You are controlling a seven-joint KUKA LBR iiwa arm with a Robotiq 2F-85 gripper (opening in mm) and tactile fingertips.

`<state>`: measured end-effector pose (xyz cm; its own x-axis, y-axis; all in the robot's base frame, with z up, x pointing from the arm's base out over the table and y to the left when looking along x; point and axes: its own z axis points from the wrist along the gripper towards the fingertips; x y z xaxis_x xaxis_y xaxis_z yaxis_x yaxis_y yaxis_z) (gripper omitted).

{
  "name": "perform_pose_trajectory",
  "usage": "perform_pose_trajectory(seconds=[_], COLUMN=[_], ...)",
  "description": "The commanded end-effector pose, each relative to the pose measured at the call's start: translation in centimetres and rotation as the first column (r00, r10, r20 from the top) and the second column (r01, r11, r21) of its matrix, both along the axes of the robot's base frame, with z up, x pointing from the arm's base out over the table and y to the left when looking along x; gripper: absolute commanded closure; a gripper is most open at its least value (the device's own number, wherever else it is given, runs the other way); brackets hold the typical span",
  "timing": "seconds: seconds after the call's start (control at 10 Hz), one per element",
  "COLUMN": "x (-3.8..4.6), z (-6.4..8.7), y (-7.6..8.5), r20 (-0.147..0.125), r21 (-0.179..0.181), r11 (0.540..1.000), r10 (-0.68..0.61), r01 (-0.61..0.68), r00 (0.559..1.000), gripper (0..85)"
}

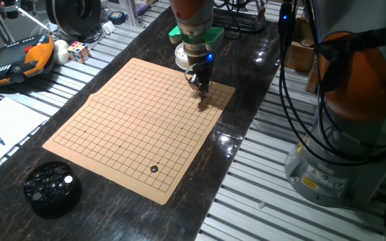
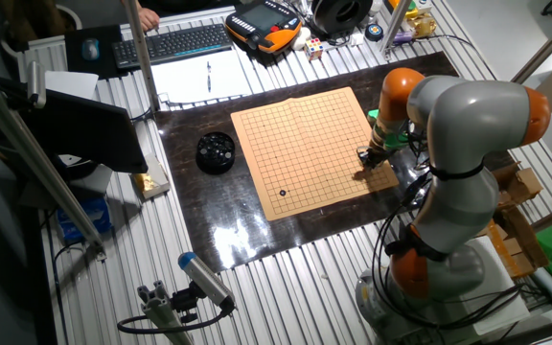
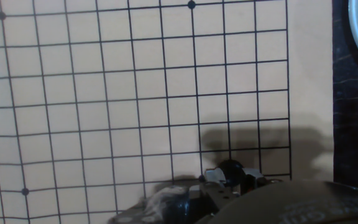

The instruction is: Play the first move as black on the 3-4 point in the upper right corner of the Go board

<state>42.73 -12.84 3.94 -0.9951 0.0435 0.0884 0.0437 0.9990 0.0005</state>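
The wooden Go board (image 1: 133, 114) lies on the dark table. My gripper (image 1: 202, 99) reaches down over the board's far right corner, next to the edge. In the hand view a glossy black stone (image 3: 230, 167) sits between the fingertips of the gripper (image 3: 232, 175), which looks shut on it. The stone is over the third grid line from the right edge, with its shadow on the board just beyond it. In the other fixed view the gripper (image 2: 364, 165) is low over the same corner of the board (image 2: 305, 134). Another black stone (image 1: 155, 169) lies on the board near the front corner.
A black bowl of stones (image 1: 52, 189) stands off the board's front left corner. A white bowl (image 1: 181, 57) sits just behind the gripper, beyond the board's edge. A Rubik's cube (image 1: 79, 51) and an orange pendant (image 1: 19, 60) lie at the far left.
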Motion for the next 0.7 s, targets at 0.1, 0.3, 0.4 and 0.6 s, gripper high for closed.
perform_pose_trajectory(seconds=[0.1,0.3,0.4,0.6], x=[0.21,0.54,0.85,1.57], z=[0.4,1.6,2.4,3.9], y=[0.1,0.4,0.3,-0.1], r20=[-0.003,-0.005,-0.009,-0.009], r21=[0.001,-0.005,-0.006,-0.001], r11=[1.000,1.000,1.000,1.000], r10=[-0.006,-0.017,-0.017,-0.011], r01=[0.006,0.017,0.017,0.011], r00=[1.000,1.000,1.000,1.000], gripper=[61.0,65.0,69.0,79.3])
